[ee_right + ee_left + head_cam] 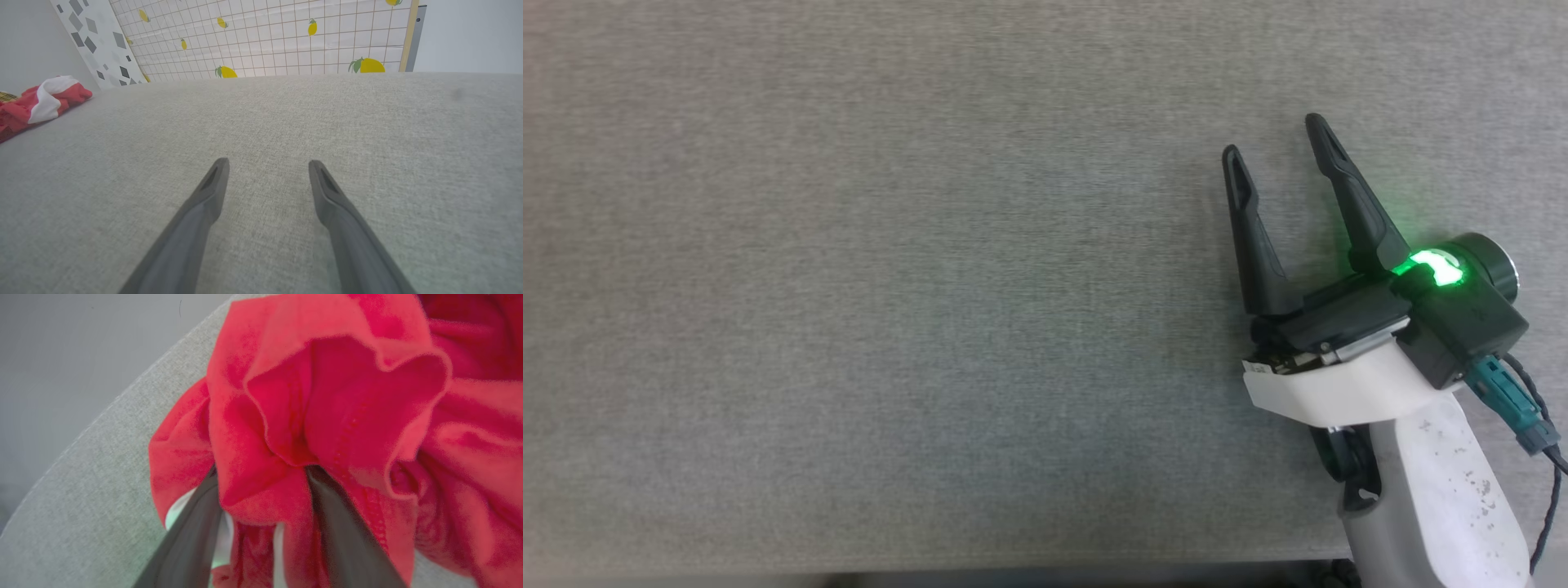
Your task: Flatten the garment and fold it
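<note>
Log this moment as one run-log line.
left end effector: closing on garment, bunched | right end effector: open, over grey surface | flatten: not done

Ahead of the right gripper (1282,135) the grey tabletop (890,286) lies bare and wide, with room to pass on every side. The bunched red garment (327,416) crowds the left gripper (261,473), wrapped about its fingers near the tabletop edge.

Looks like a test lab to me: grey woven fabric tabletop (367,122), propped lemon-print grid backdrop board (286,36), plain wall.
</note>
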Robot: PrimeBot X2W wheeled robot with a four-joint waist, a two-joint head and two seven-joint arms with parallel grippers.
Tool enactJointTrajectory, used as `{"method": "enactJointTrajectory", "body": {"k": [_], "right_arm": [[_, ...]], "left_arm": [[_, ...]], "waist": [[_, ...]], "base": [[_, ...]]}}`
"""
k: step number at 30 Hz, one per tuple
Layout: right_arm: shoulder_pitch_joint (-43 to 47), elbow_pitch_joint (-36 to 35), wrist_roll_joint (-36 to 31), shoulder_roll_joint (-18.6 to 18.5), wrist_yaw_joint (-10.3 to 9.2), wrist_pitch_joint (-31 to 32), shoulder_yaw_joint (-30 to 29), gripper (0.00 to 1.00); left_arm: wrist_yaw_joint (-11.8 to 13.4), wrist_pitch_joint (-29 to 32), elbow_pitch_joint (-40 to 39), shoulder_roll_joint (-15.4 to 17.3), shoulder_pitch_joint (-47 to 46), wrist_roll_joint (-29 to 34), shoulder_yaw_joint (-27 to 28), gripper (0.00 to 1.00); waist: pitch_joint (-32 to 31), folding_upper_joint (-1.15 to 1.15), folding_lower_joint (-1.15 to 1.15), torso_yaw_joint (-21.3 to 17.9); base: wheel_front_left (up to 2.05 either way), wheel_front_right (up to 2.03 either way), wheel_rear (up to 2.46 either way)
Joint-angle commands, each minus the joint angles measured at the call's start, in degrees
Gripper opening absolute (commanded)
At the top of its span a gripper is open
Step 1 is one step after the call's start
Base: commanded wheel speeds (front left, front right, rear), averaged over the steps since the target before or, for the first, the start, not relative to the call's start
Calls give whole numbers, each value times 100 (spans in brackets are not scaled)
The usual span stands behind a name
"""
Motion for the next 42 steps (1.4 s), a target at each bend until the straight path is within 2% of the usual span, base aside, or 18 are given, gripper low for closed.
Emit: {"method": "enactJointTrajectory", "body": {"k": [1, 6, 10, 13, 19, 24, 27, 36, 42], "right_arm": [[-16, 225, 21, -85, -13, 26, -86, 100], [59, 340, 1, -85, -13, 25, -100, 100], [202, 452, 4, -85, -13, 25, -156, 100], [378, 555, 41, -85, -13, 25, -188, 100], [846, 742, 123, -85, -13, 25, -294, 100], [1295, 794, 171, -85, -13, 25, -422, 100], [1501, 804, 143, -85, -13, 25, -511, 100], [1723, 710, 180, -85, -13, 102, -480, 100], [1800, 659, 214, -85, -13, 151, -456, 100]], "left_arm": [[-41, -72, 156, -175, 217, 51, -135, 0], [-161, -1279, 15, -136, 235, 449, -115, 0], [-359, -2726, -1, -89, 121, 849, -130, 0], [-672, -3764, 98, -90, -4, 1070, -275, 0], [-1349, -4829, 222, -199, -444, 1286, -867, 0], [-1802, -4962, 214, -529, -895, 1384, -1563, 0], [-1977, -4899, 112, -956, -1160, 1422, -2065, 0], [-2282, -4744, -35, -2148, -1047, 1365, -3203, 0], [-2333, -4531, 357, -2868, -581, 1207, -3786, 0]], "waist": [[-31, 0, 0, -50], [-488, 0, 0, 51], [-1106, 0, 0, 154], [-1682, 0, 0, 231], [-2799, 0, 0, 348], [-3428, 0, 0, 326], [-3670, 0, 0, 264], [-4000, 0, 0, -334], [-3941, 0, 0, -728]], "base": [[0, 0, 0], [0, 0, 0], [0, 0, 0], [0, 0, 0], [0, 0, 0], [0, 0, 0], [0, 0, 0], [0, 0, 0], [0, 0, 0]]}}
